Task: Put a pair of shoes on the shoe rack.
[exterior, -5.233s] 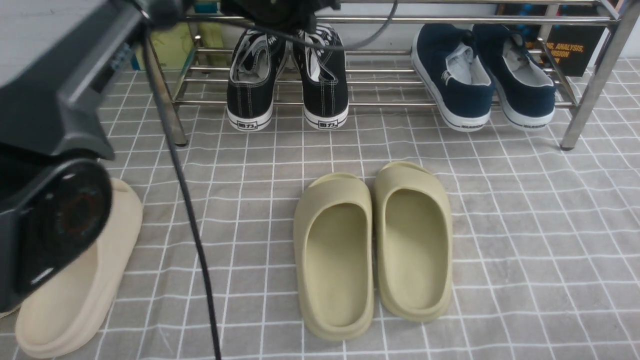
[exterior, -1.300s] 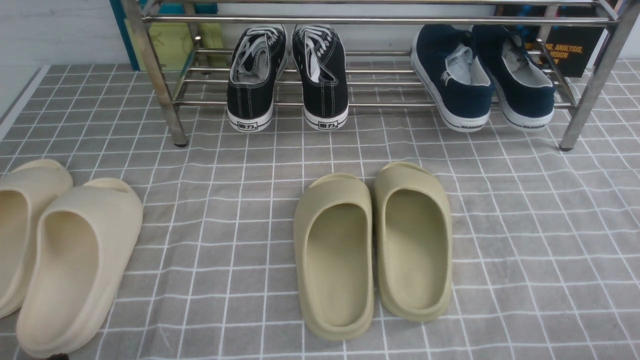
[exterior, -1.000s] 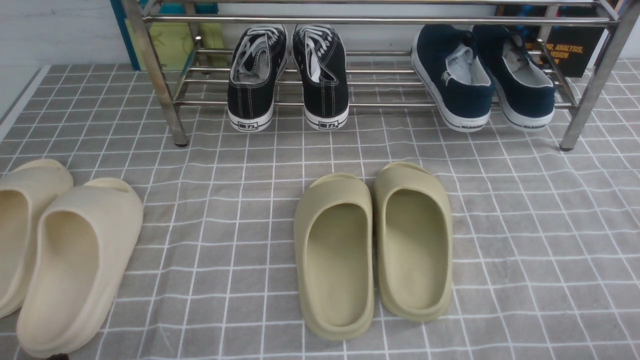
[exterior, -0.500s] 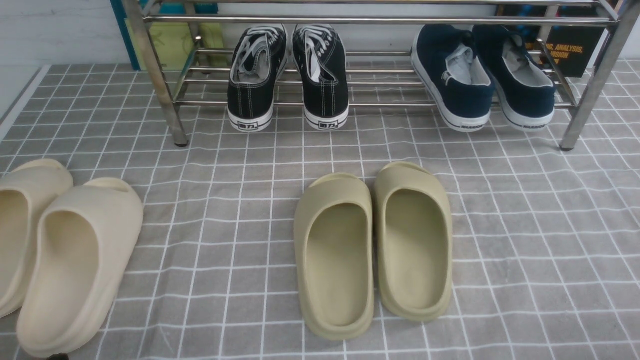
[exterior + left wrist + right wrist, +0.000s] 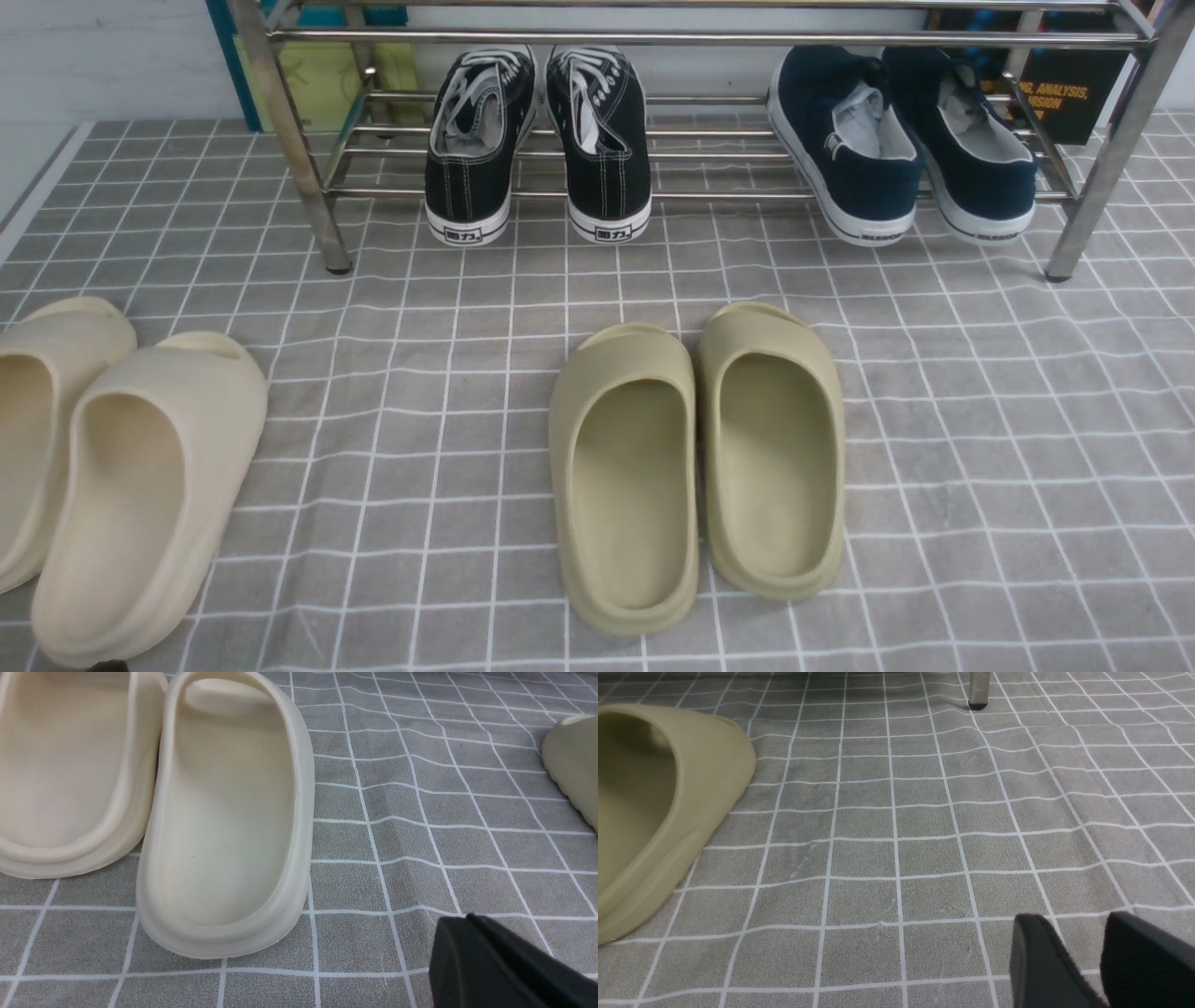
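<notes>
Across the far side of the grey checked counter [image 5: 448, 308], we see the low silver tube shoe rack [image 5: 308, 187] already carrying the two black canvas lace-up sneakers [image 5: 537, 140] on its bottom bars beside a navy slip-on pair [image 5: 901, 149]. We judge those sneakers light and soft-walled, best taken at the stiffer heel collar. Nearer lie olive foam slides [image 5: 695, 457] and cream foam slides [image 5: 224, 812], blocking nothing; our left pincer [image 5: 504, 970] looks closed, our right pincer [image 5: 1099, 961] narrowly parted, both empty.
</notes>
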